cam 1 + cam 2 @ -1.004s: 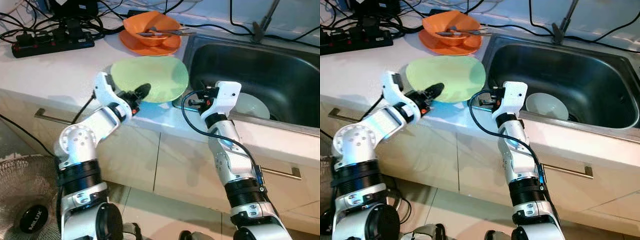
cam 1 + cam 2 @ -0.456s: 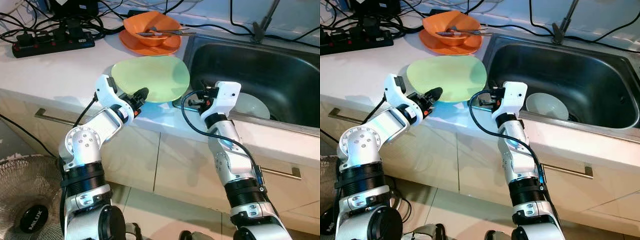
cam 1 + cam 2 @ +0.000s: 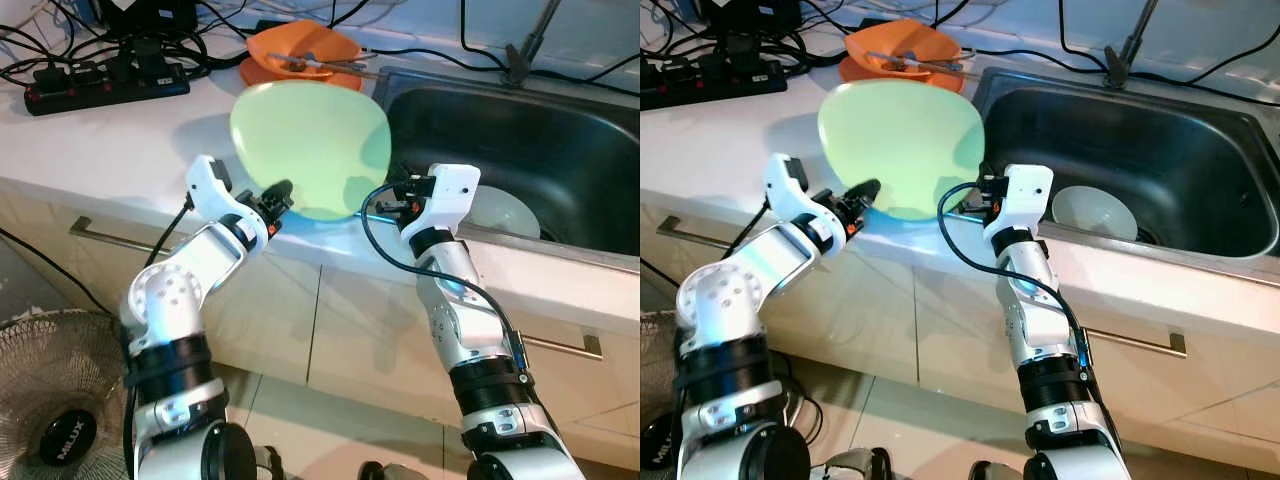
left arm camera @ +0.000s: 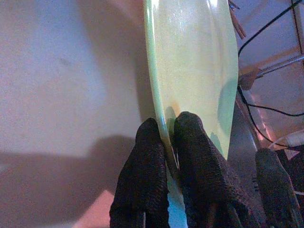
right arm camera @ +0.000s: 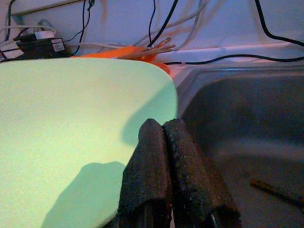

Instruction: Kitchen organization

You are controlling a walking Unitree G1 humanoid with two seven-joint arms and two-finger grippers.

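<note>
Pale green plate (image 3: pixel 310 145), glossy, tilted up, rim pinched by left gripper (image 3: pixel 277 195)

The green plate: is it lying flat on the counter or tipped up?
Tipped up. The green plate stands tilted on its near edge, its rim pinched by the left gripper; its far side is raised off the counter.

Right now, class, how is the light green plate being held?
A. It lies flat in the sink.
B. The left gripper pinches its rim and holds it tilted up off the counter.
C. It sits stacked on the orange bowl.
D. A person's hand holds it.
B: the left gripper has one finger on each side of the light green plate rim, and the plate stands tilted above the counter.
</note>
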